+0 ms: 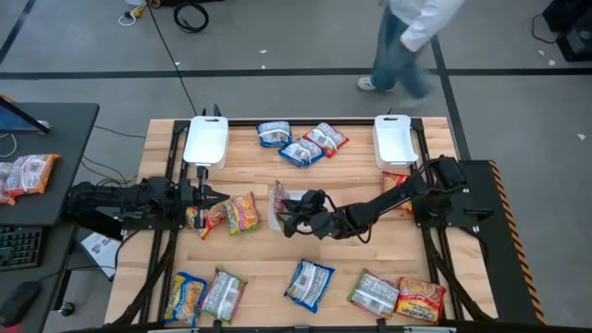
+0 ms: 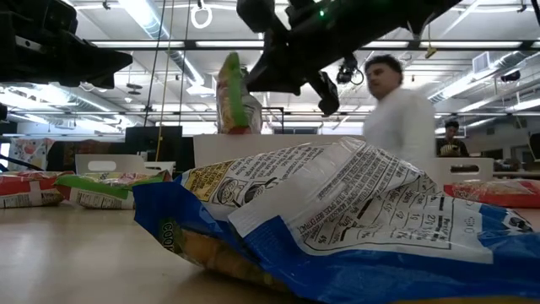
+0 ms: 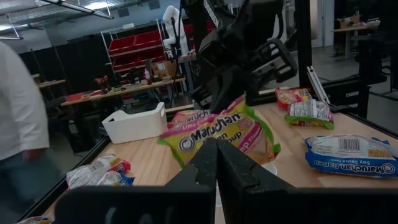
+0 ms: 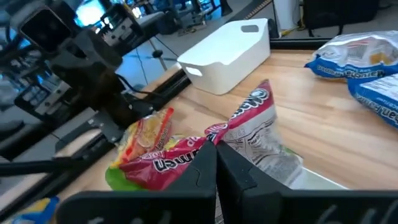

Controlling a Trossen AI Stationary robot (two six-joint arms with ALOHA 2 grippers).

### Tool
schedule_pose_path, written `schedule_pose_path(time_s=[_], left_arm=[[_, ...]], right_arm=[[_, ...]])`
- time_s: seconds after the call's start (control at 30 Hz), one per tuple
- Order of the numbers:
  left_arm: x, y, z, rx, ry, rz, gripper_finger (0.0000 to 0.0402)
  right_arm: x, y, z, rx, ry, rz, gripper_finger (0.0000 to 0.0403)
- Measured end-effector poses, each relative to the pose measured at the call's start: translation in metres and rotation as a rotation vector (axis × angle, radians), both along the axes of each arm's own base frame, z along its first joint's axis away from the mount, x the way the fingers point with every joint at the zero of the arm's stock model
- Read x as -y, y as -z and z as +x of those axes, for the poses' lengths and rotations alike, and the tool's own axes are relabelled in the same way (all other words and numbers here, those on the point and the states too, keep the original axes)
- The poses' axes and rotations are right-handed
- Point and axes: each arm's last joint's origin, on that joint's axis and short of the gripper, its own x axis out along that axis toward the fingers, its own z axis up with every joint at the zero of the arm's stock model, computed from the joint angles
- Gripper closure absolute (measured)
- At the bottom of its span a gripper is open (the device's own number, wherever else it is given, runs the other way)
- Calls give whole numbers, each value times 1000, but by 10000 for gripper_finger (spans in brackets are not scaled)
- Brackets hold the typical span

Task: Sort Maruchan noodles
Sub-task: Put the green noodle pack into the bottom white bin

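Note:
Maruchan noodle packets lie scattered flat on the wooden table [image 1: 277,259]. My right gripper [image 1: 285,211] reaches from the right to the table's middle and is shut on a silvery-green and pink packet [image 1: 277,202], which shows on edge in the low view [image 2: 233,93]. My left gripper [image 1: 220,194] waits shut at the left side, pointing level, beside an orange packet [image 1: 208,218] and a yellow-green one [image 1: 242,211]. Blue packets [image 1: 301,153] lie at the far middle. My right gripper pinches the packet between its two shut fingers at one edge [image 4: 231,132], where the pink print meets the silver back. The fingers come from the table's right, nearly level and slanting a little down. The packet stands on edge below them [image 3: 217,130]; its lower end is hidden.
Two white trays [image 1: 205,141] [image 1: 393,141] stand at the far edge. More packets lie along the near edge [image 1: 308,282] [image 1: 373,293] [image 1: 421,299] [image 1: 203,296], and one orange packet [image 1: 396,185] under my right arm. A person [image 1: 407,46] walks beyond the far edge.

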Motion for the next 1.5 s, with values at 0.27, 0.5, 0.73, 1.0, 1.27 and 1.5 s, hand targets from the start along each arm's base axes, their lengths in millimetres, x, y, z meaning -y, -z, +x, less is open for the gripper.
schedule_pose_path(time_s=[0.27,0.5,0.73,1.0,1.27,1.5], left_arm=[[0,0,0,0,0,0,395],[0,0,0,0,0,0,395],[0,0,0,0,0,0,395],[0,0,0,0,0,0,395],[0,0,0,0,0,0,395],[0,-3,0,32,0,-1,395]], right_arm=[[12,-1,3,-45,-13,-79,398],[14,-1,4,-101,-47,-155,398],[15,-1,4,-138,-73,-209,398],[15,-1,5,-156,-109,-230,398],[15,-1,5,-194,-140,-287,398],[15,-1,5,-201,-145,-302,398]])
